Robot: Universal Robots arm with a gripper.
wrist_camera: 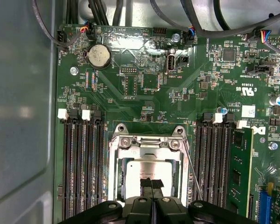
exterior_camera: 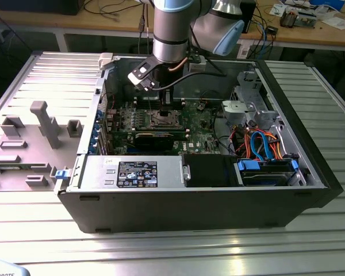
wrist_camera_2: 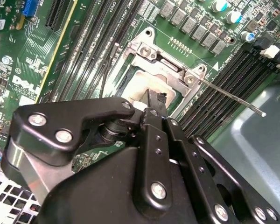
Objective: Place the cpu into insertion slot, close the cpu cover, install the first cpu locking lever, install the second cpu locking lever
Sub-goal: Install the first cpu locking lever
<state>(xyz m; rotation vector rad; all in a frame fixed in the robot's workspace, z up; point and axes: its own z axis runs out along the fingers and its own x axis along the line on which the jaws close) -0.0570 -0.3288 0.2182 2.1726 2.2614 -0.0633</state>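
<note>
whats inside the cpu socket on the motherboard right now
Inside lies the cpu, its silver-grey top showing through the cpu cover frame. The end effector hangs over part of it, hiding that edge. What lies under the cpu cannot be seen.

Matt metal cpu (wrist_camera: 139, 165), shiny metal cpu cover (wrist_camera: 115, 173), glossy black gripper (wrist_camera: 151, 183)

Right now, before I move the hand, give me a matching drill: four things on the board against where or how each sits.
Things:
1 cpu
2 locking lever
3 hand
4 coin battery

States:
A round, silver, near the motherboard edge
B shut, over the cpu
C thin rod jutting over the memory slots
D flat, grey top showing

Pairs: 1-D, 2-C, 3-B, 4-A
</note>
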